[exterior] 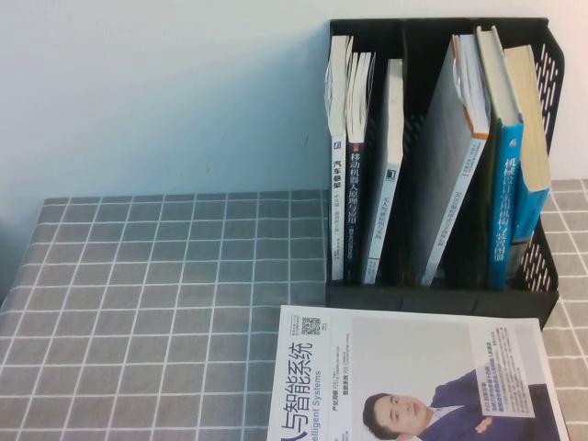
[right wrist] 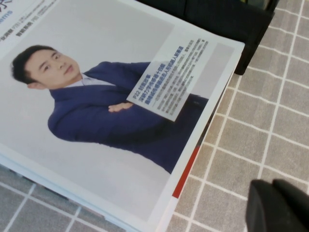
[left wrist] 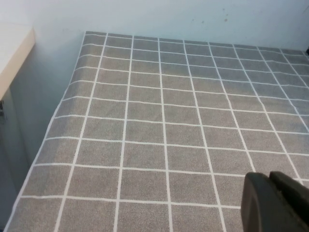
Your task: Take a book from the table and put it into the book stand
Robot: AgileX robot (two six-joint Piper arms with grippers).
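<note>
The black mesh book stand stands at the back right of the grey grid-cloth table, with several books upright in its slots. A paperback with a plain grey face and an orange corner leans in a middle slot; I see no blue band on it, but a title runs down its white spine. No book with a blue band lies on the table in view. My left gripper is shut and empty above bare cloth. My right gripper is shut and empty over cloth beside the big white book. Neither gripper shows in the high view.
A large white book with a man in a suit lies flat in front of the stand; it also fills the right wrist view. A blue-spined book stands in the right slot. A pale wall rises behind. The table's left edge drops off.
</note>
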